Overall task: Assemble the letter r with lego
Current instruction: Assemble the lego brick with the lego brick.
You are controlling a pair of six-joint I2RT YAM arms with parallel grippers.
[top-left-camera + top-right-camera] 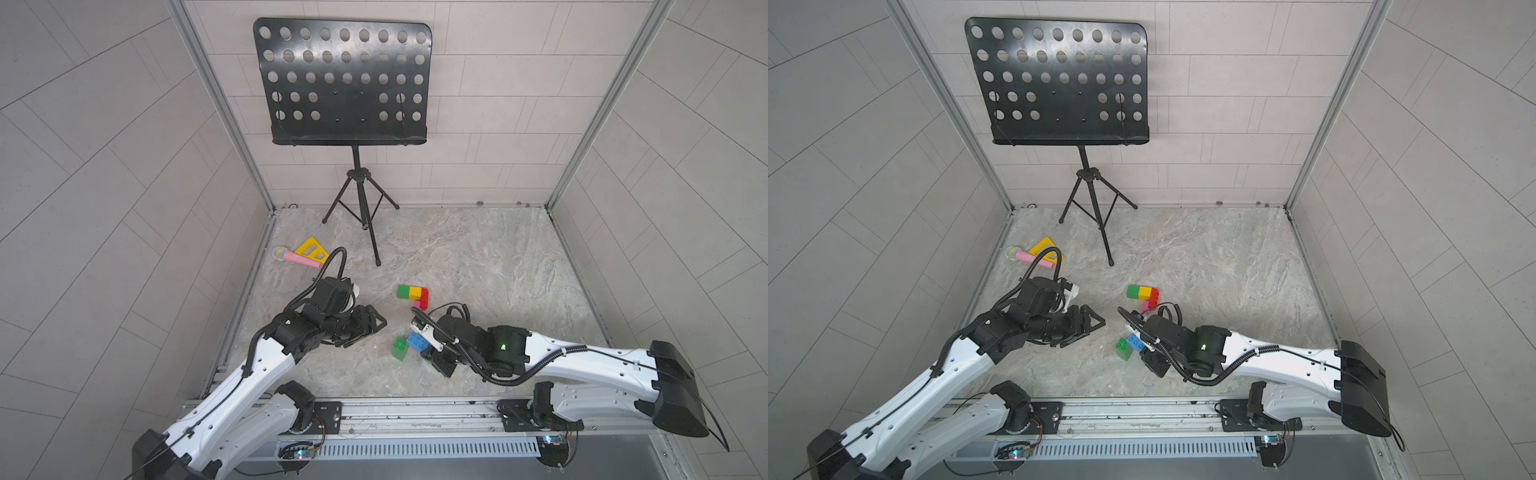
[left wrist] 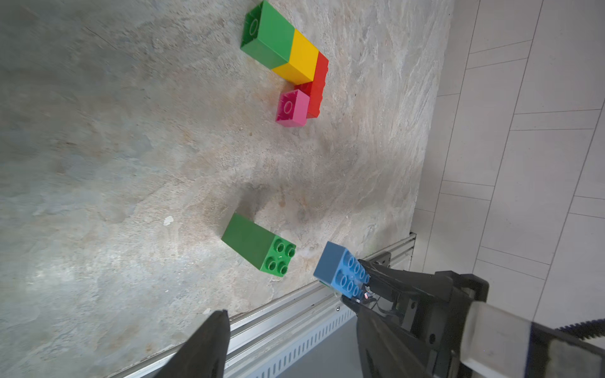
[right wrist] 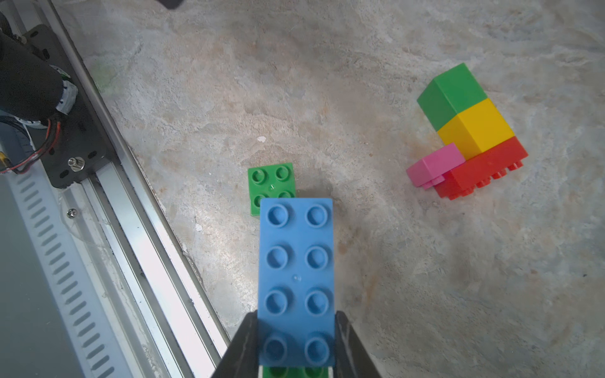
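Right gripper [image 3: 296,330] clenched on blue brick [image 3: 296,261], grasping one end by its long sides, studs toward wrist camera; green piece [image 3: 278,372] shows under blue at jaws. Left gripper [image 2: 291,330] jaws apart, nothing between them, above table [image 1: 478,270], left of bricks. Loose green brick [image 1: 399,348] on table just beside blue's free end. Farther back, cluster [image 1: 413,296] lying on table: green end brick [image 1: 403,291], yellow brick [image 1: 414,293], red brick [image 1: 424,299] in row, pink brick [image 1: 417,304] on red beside yellow
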